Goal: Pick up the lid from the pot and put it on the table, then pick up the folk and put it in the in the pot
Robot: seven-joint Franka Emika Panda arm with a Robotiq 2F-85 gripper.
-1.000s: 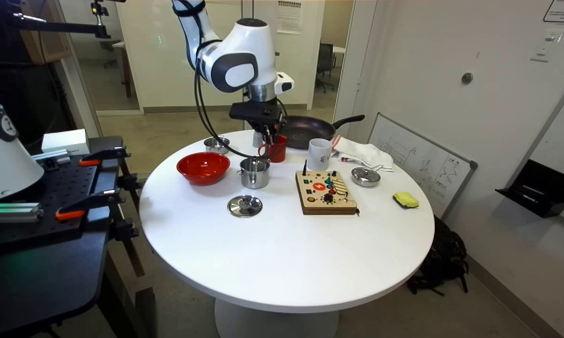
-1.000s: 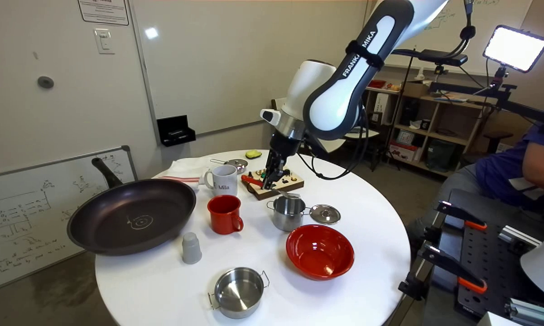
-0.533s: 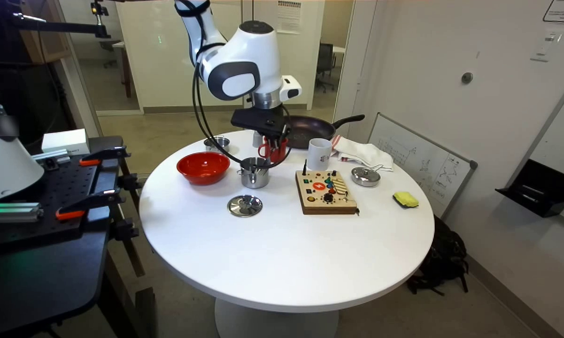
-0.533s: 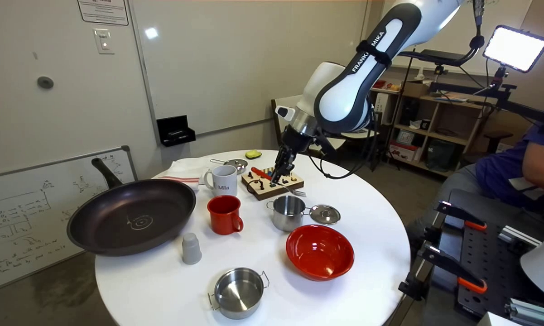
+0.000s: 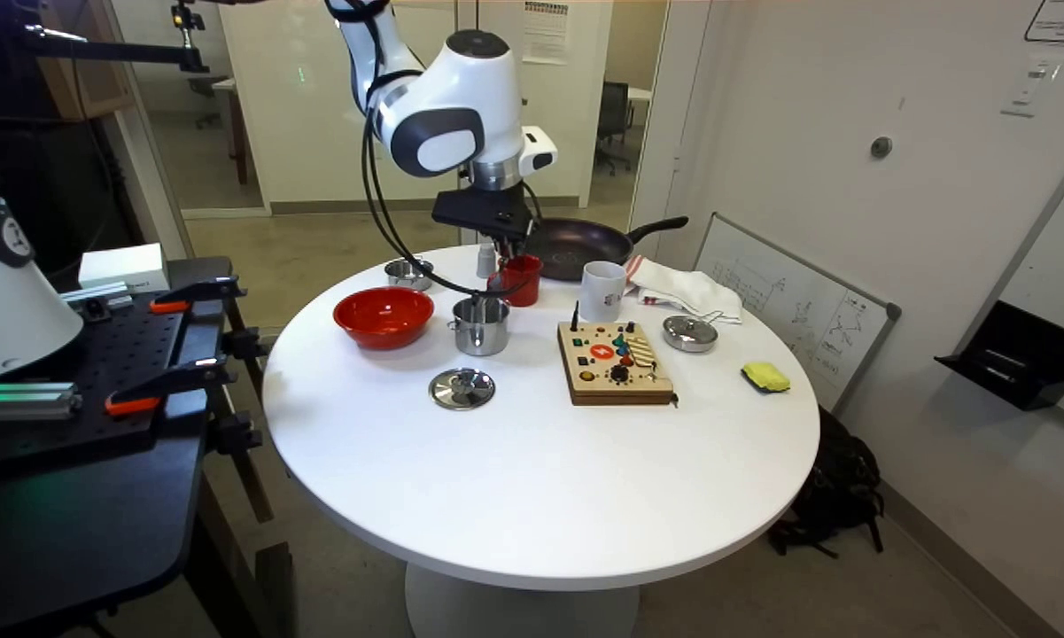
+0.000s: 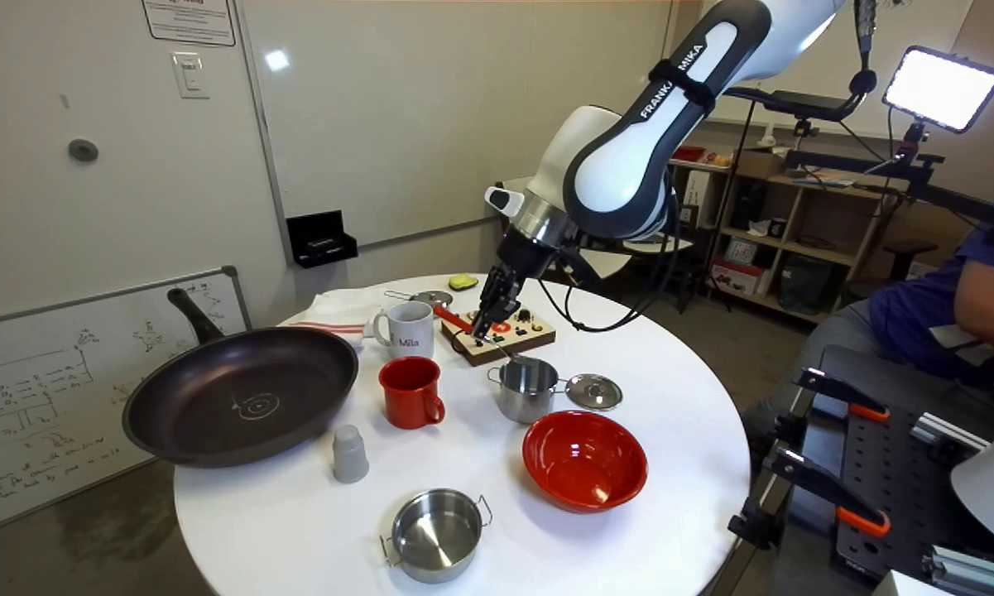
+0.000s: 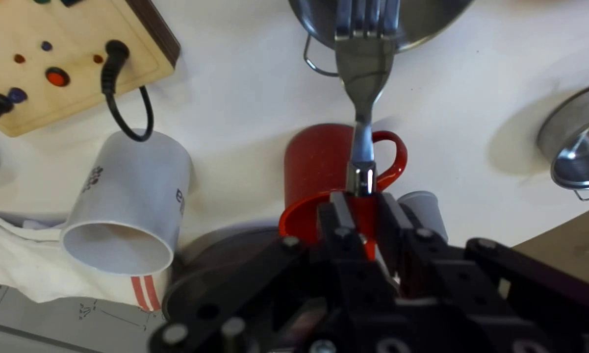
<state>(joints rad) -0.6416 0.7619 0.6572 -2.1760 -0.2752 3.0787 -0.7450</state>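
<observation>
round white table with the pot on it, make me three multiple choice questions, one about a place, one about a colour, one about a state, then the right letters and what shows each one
1. Where is the loose lid?
A) on the table, beside the pot
B) on top of the pot
C) inside the red bowl

2. What colour is the mug marked Mila?
A) green
B) blue
C) white

3. What state is the gripper in?
A) open, holding nothing
B) closed on the fork
C) closed on the lid

Right letters:
1. A: both exterior views show the lid lying on the tabletop, off the pot.
2. C: the mug's body looks white in both exterior views.
3. B: the wrist view shows the gripper pinching the fork from both sides.
</observation>
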